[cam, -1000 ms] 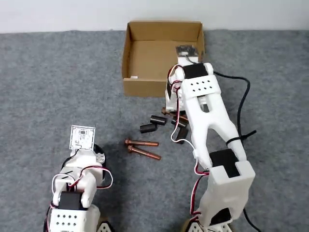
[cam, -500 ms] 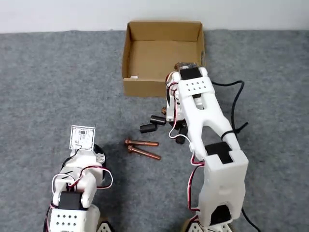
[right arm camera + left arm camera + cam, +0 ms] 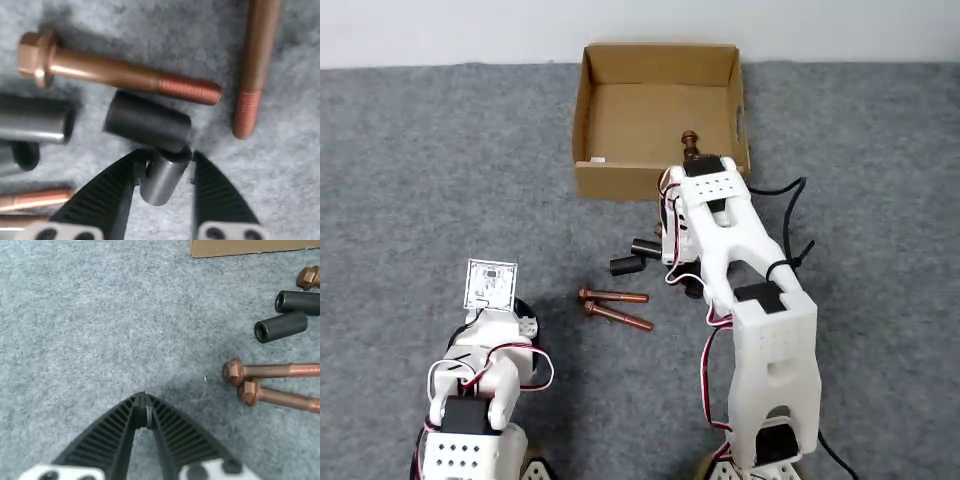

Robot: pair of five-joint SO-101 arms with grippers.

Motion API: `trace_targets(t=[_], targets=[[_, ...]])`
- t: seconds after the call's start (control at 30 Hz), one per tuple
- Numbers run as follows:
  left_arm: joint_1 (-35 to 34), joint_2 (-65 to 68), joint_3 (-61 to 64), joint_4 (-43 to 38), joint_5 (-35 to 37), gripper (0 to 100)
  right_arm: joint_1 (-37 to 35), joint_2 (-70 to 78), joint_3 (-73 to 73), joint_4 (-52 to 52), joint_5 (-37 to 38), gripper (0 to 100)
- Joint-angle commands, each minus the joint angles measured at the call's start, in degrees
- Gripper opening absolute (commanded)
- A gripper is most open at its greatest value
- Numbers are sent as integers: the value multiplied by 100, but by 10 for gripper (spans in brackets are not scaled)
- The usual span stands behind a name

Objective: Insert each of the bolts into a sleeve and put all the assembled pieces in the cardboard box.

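Observation:
My right gripper (image 3: 164,165) is closing on a dark sleeve (image 3: 161,179) down on the carpet. A second black sleeve (image 3: 147,125) lies across its far end, touching it. Beyond that lie a copper bolt (image 3: 115,70) and another bolt (image 3: 255,65). From above, the right arm (image 3: 720,225) covers this spot, in front of the cardboard box (image 3: 610,180). Two sleeves (image 3: 627,265) and two bolts (image 3: 615,296) lie to its left. My left gripper (image 3: 145,412) is shut, holds nothing and hovers over bare carpet short of the bolts (image 3: 235,372).
A copper bolt-like piece (image 3: 689,140) stands just inside the box's front wall. The left arm (image 3: 485,375) sits folded at the lower left under a white tag card (image 3: 492,283). A black cable (image 3: 795,215) trails right of the right arm. Grey carpet covers the table.
The right arm has drawn back from over the box and folded down toward the parts in front of it. The copper piece in the box came into view. The left arm kept still.

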Motion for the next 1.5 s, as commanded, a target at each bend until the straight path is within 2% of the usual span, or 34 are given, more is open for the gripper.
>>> trace_targets(t=[0.0,0.27,0.6,0.77,0.97,1.17,1.33,1.47], targets=[[-35,9,-40,-149,0,6,-57,-13,-281,-22,-53,20],[-35,9,-40,-167,0,6,-75,-831,-281,462,-62,9],[0,9,-40,-185,0,6,-40,-2818,-255,1499,-62,9],[18,-18,-40,-158,9,6,-31,-3881,0,1543,-158,9],[18,-26,-40,-158,-26,6,127,-5429,1512,1446,-273,9],[18,-26,-488,-88,18,6,681,-7248,3385,716,-299,9],[70,26,-1596,484,18,6,1156,-8848,4782,295,-290,8],[651,255,-2281,1178,62,6,1508,-10009,5565,171,-290,8]])
